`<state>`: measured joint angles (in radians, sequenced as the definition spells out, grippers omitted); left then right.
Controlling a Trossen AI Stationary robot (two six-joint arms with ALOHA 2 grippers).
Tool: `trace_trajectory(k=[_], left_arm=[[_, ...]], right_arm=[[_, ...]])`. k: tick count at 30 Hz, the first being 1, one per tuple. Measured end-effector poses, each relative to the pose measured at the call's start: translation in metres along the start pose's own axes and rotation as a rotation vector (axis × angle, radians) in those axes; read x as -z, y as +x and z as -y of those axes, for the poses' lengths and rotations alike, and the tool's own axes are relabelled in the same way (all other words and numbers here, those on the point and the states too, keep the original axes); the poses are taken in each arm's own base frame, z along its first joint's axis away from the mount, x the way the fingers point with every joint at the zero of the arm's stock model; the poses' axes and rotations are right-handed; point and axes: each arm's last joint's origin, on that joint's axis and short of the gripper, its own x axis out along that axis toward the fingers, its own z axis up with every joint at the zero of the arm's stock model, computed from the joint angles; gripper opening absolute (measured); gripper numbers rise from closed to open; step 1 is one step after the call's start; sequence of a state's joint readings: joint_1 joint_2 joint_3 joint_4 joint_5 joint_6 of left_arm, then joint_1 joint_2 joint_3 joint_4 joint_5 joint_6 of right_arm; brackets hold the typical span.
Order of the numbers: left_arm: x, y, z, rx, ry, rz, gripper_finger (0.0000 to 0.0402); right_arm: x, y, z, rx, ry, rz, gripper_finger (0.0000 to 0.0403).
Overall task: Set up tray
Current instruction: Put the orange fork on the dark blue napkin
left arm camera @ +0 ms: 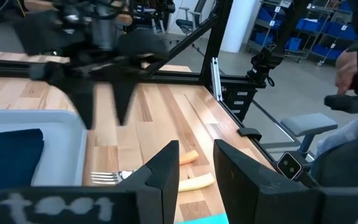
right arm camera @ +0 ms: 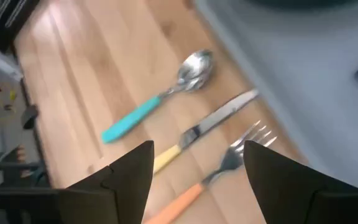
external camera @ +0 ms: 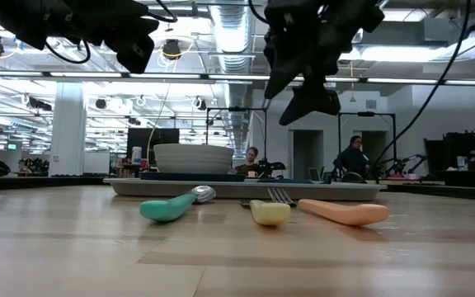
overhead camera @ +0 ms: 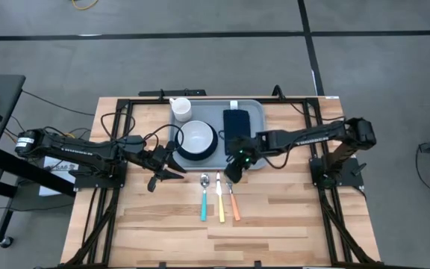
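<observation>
The tray (overhead camera: pixel 254 112), a wide light grey-blue plastic rectangle with rounded corners and a raised rim, is lying at the far middle of the wooden table (overhead camera: pixel 275 217), carrying a white bowl (overhead camera: pixel 198 137) on a dark navy round plate (overhead camera: pixel 213 150), a white cup (overhead camera: pixel 181 109) at its far left corner and a dark navy folded napkin (overhead camera: pixel 237 122) on its right half. Just in front of its near rim three utensils are lying side by side on the bare planks: a spoon (overhead camera: pixel 204 196) with a teal handle, a knife (overhead camera: pixel 219 200) with a yellow handle and a fork (overhead camera: pixel 233 200) with an orange handle, their polished metal ends pointing toward the tray. The right claw (overhead camera: pixel 235 167) is hovering with its fingers spread wide and empty above the tray's near edge, directly over the fork and knife heads. The likely step is picking up one utensil; doing it well calls for descending squarely over a single rounded, smooth handle, with the fingers straddling it across its width, because the neighbours are lying close and a skewed approach could nudge them. The handles look thicker and less slippery than the thin metal shafts, so they offer the better purchase. The left claw (overhead camera: pixel 161 173) is waiting near the plate's left side, fingers partly apart and holding nothing.
</observation>
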<state>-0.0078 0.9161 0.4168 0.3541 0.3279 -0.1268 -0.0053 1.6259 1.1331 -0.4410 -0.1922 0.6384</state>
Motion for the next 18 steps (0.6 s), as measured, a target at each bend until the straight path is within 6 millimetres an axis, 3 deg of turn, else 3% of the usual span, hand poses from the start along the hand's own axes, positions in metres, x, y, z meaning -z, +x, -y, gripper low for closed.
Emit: trace_trajectory(k=[12, 18], left_arm=[[0.003, 0.000, 0.001, 0.059, -0.006, -0.037, 0.0087], [-0.014, -0.002, 0.007, 0.173, 0.100, -0.166, 0.0087]], right_arm=[[0.016, 0.026, -0.011, 0.030, 0.073, -0.158, 0.0240], [0.024, 0.030, -0.019, 0.031, 0.133, -0.171, 0.0240]])
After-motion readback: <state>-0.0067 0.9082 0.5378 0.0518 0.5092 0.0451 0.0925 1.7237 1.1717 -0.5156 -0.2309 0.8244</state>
